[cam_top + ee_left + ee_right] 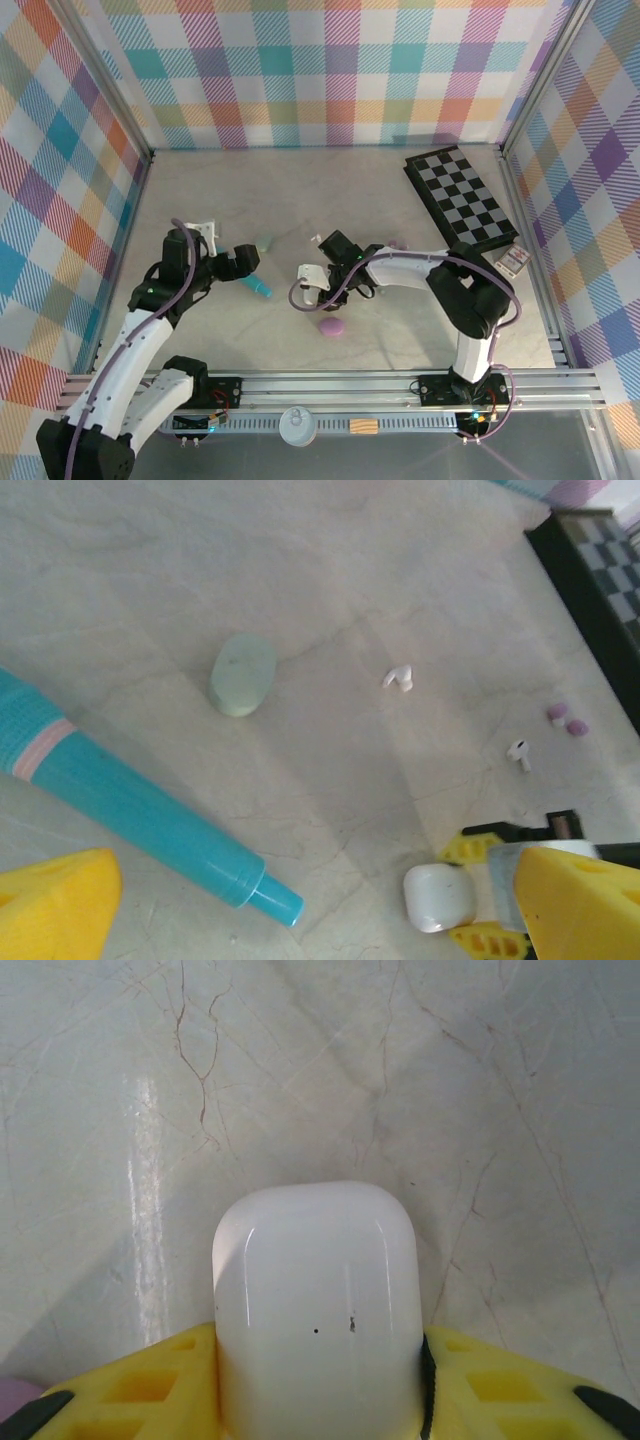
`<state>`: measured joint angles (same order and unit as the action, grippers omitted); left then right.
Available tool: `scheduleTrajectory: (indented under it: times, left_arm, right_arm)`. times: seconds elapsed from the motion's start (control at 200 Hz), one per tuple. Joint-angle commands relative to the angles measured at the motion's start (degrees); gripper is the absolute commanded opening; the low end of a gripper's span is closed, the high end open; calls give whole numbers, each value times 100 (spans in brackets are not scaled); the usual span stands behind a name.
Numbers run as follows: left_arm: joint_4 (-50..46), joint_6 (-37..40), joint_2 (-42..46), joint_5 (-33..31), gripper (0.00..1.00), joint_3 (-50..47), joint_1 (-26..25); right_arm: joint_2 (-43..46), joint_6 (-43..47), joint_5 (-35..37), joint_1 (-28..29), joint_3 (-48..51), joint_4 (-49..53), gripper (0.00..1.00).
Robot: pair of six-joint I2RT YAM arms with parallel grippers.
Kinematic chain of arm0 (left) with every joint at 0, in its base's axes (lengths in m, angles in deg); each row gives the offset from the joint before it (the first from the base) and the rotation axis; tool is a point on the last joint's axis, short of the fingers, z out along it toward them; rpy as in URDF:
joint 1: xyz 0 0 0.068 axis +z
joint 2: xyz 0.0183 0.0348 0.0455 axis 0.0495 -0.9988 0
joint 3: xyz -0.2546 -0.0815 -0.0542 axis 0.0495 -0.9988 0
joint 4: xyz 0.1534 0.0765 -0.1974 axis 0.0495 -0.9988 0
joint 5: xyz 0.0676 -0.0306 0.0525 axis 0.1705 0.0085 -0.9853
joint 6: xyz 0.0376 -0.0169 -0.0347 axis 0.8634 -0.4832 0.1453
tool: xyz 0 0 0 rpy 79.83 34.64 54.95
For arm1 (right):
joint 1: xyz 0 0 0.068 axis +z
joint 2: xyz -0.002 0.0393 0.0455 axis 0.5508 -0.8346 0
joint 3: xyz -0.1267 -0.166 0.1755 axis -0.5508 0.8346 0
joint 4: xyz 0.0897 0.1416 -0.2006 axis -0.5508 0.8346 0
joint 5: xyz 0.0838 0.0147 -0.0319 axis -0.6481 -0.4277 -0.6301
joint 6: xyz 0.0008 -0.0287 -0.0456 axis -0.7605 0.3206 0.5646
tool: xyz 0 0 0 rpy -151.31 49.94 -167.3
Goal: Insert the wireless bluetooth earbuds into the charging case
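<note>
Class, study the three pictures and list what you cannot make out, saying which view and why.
White case, right wrist view: lower part hidden between the right claw's yellow fingers.
Earbuds, top view: too small to count.
Teal tube, left wrist view: far end cut off by the left edge.
Left claw, left wrist view: fingers cut off by the bottom edge.
</note>
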<state>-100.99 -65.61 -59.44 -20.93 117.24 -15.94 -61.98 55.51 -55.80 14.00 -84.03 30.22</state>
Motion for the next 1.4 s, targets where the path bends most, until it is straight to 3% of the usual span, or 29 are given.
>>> scheduleTrajectory:
  times: [0.0, 0.195, 0.35, 0.545, 0.75, 1.075, 1.395]
  left_arm:
    - [505, -235, -184, 539, 100, -248, -49]
    - [2128, -1195, -462, 1721, 100, -591, -143]
    - [3473, -1867, -966, 2621, 100, -907, -535]
    - [3935, -2181, -1693, 3184, 84, -734, -1207]
    - [5117, -2719, -2266, 3270, 62, -752, -1615]
    - [5704, -3003, -2683, 3105, 38, -624, -1773]
    - [5715, -3017, -2859, 3122, 36, -499, -1887]
  right_arm:
    - [480, -139, 23, -109, 126, -183, 38]
    - [1292, -264, 465, -241, 491, -700, 35]
    - [1872, -433, 517, -269, 689, -997, 35]
    - [2296, -465, 441, -277, 712, -975, 33]
    - [2547, -521, 249, -281, 739, -1022, 32]
    - [2642, -680, 129, -277, 844, -1231, 31]
    - [2719, -772, 215, -277, 947, -1470, 28]
